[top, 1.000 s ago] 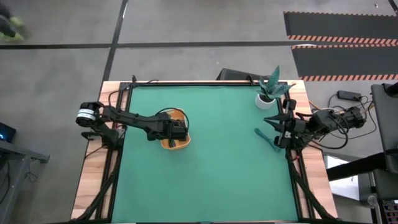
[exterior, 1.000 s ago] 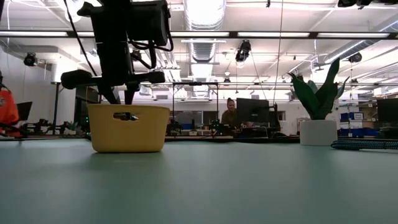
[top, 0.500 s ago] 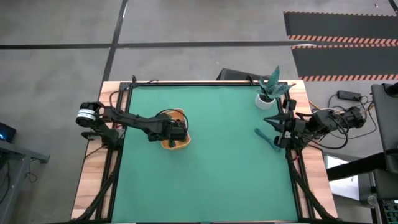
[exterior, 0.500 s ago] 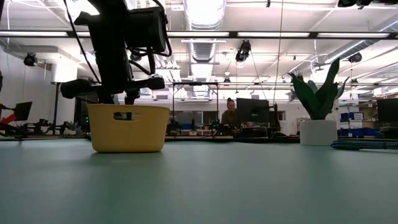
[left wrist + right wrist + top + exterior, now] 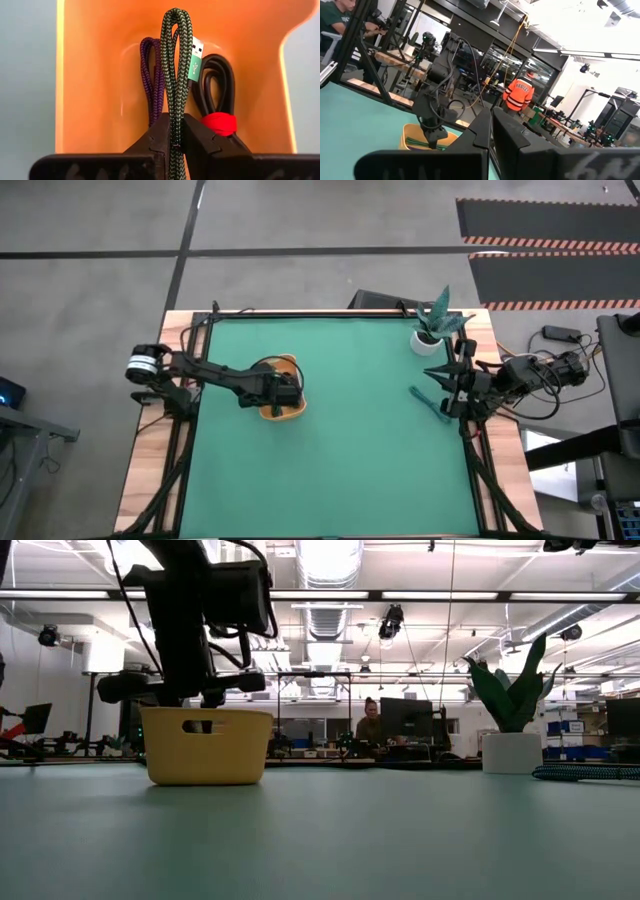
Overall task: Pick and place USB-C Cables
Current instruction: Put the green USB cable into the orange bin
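In the left wrist view the orange tray point(image 5: 100, 75) holds a purple cable bundle point(image 5: 151, 85) and a black bundle point(image 5: 216, 90) with a red tie. My left gripper point(image 5: 175, 137) hangs over the tray point(image 5: 280, 395) and is shut on the dark green cable bundle point(image 5: 176, 70). In the low view it stands just above the tray's rim point(image 5: 205, 712). Another dark green cable point(image 5: 430, 402) lies flat on the mat by the right edge. My right gripper point(image 5: 447, 390) waits beside it, shut. My left gripper pinches the dark green bundle between its two fingers, partway along its folded strands point(image 5: 175, 131). The fingers come from above, pointing down into the tray. The bundle runs on along the fingers past their tips, looped end point(image 5: 175, 17) foremost, its green-collared plug point(image 5: 196, 57) beside it.
A potted plant in a white pot point(image 5: 428, 335) stands at the far right corner, close to my right arm. The lone cable point(image 5: 585, 772) shows at the low view's right edge. People sit at desks beyond the table's far edge. The mat's middle and near half are bare.
My left gripper has sunk a little toward the orange tray and stayed shut on the green bundle. The right arm has kept still.
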Tool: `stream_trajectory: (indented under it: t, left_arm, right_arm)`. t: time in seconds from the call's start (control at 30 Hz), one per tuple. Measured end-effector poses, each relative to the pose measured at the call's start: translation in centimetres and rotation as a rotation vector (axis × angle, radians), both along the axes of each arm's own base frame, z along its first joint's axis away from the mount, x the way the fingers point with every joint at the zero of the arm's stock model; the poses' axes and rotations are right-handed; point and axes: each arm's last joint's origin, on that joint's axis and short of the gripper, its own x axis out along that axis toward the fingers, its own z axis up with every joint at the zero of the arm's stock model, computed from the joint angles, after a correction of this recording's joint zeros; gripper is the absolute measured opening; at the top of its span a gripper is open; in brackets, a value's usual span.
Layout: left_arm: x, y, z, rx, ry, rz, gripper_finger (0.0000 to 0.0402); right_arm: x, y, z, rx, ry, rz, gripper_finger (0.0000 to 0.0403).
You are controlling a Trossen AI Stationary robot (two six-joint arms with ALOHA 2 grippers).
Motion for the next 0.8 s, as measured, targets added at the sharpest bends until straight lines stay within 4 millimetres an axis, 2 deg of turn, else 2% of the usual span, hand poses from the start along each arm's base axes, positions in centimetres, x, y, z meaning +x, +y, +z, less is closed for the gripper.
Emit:
stream_trajectory:
  t: [0.8]
  left_arm:
    - [0.3,1.0,-0.3,0.012,-0.020,0.037,0.0020]
  right_arm:
    - [0.0,0.0,0.0,0.000,0.000,0.000,0.0009]
